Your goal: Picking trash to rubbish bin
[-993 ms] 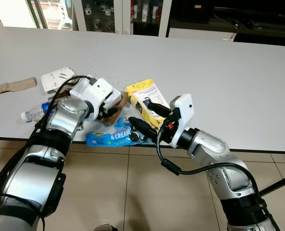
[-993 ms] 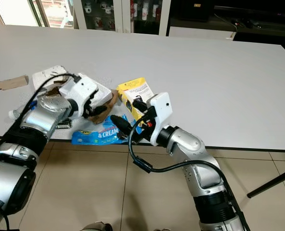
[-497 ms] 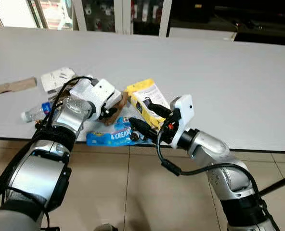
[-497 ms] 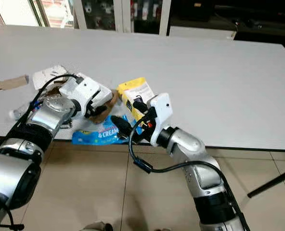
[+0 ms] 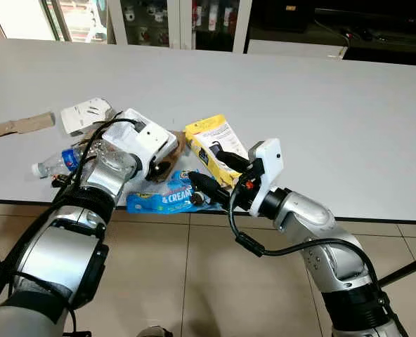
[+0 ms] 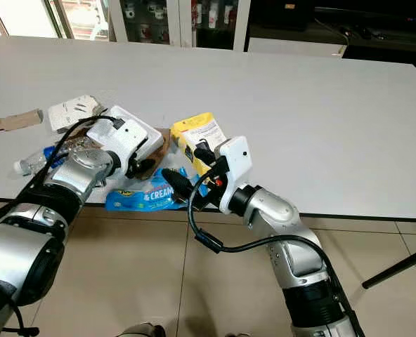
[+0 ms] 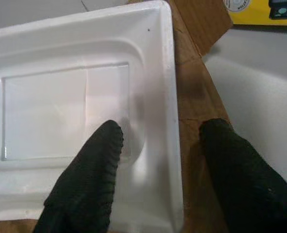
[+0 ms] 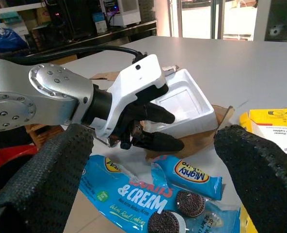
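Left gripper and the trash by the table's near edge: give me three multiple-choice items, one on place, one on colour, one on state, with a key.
1. Where does the left gripper stand?
A. over the plastic bottle
B. astride the edge of the white foam tray, one finger inside it and one on the brown cardboard
C. above the floor

2. What colour is the cookie wrapper at the table's near edge?
A. red
B. green
C. blue

3. How are the right gripper's fingers?
A. open, holding nothing
B. shut on the yellow box
C. shut on the wrapper

Key: 1 B, the left wrist view shows a black finger on each side of the tray's rim. 2 C, the wrapper is blue with white lettering. 3 A, the right wrist view shows both fingers far apart with nothing between them.
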Available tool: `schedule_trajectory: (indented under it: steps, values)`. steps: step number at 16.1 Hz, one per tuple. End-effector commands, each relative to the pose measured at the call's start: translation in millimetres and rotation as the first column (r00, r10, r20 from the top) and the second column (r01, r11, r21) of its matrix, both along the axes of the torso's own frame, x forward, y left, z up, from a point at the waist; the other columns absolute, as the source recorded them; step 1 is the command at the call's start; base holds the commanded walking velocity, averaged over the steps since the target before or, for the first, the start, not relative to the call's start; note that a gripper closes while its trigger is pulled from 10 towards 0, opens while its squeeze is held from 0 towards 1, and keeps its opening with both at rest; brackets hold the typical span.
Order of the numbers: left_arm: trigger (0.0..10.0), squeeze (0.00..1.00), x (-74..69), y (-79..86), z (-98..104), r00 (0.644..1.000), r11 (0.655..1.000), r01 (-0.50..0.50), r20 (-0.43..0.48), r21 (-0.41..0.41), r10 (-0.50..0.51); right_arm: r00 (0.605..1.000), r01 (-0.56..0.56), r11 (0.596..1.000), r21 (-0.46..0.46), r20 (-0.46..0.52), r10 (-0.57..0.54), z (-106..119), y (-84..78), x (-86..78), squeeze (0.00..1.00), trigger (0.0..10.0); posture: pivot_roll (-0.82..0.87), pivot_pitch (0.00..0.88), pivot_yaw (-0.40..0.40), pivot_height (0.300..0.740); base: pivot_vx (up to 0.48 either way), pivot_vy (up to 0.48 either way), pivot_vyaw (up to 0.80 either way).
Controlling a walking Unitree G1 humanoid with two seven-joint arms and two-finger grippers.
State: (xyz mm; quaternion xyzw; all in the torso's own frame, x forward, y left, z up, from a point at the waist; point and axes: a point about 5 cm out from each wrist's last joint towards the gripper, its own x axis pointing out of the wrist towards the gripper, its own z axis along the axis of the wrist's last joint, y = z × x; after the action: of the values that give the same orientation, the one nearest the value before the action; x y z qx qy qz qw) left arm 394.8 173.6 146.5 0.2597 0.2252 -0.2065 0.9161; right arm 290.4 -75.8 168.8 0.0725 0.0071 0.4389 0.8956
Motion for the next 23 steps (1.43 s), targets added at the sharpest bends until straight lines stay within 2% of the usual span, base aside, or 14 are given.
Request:
schedule_trajectory:
  steps: [1, 18, 19, 20, 23]
  values:
    - [0.0, 0.0, 2.2, -2.4, 3.9, 1.0, 1.0, 0.0, 0.008, 0.007, 0.0, 1.0, 0.008, 1.0, 0.001, 0.011, -0.008, 1.0, -2.1, -1.9, 0.0, 10.0, -0.04, 0.078, -0.022, 0.74, 0.0, 0.0, 0.0]
    - [0.0, 0.0, 3.0, -6.0, 3.8, 1.0, 1.0, 0.008, 0.013, 0.004, -0.008, 1.0, 0.009, 1.0, -0.001, 0.012, -0.009, 0.6, -2.5, -1.0, 0.0, 10.0, -0.04, 0.072, -0.02, 0.74, 0.0, 0.0, 0.0]
    - [10.0, 0.0, 4.3, -5.9, 6.7, 1.0, 1.0, -0.004, 0.03, 0.003, 0.004, 1.0, 0.01, 1.0, -0.002, 0.012, -0.01, 0.6, -2.6, -1.0, 0.0, 10.0, -0.04, 0.073, -0.02, 0.74, 0.0, 0.0, 0.0]
    - [10.0, 0.0, 5.5, -6.3, 9.7, 0.999, 1.0, -0.008, 0.043, -0.001, 0.008, 1.0, 0.01, 1.0, -0.002, 0.012, -0.01, 0.6, -2.6, -1.0, 0.0, 10.0, -0.04, 0.073, -0.021, 0.74, 0.0, 0.0, 0.0]
    - [10.0, 0.0, 13.8, -10.8, 36.5, 0.99, 0.999, -0.02, 0.138, -0.041, 0.025, 1.0, 0.011, 1.0, -0.001, 0.014, -0.011, 0.9, -2.2, -0.1, 0.0, 10.0, -0.04, 0.069, -0.018, 0.74, 0.0, 0.0, 0.0]
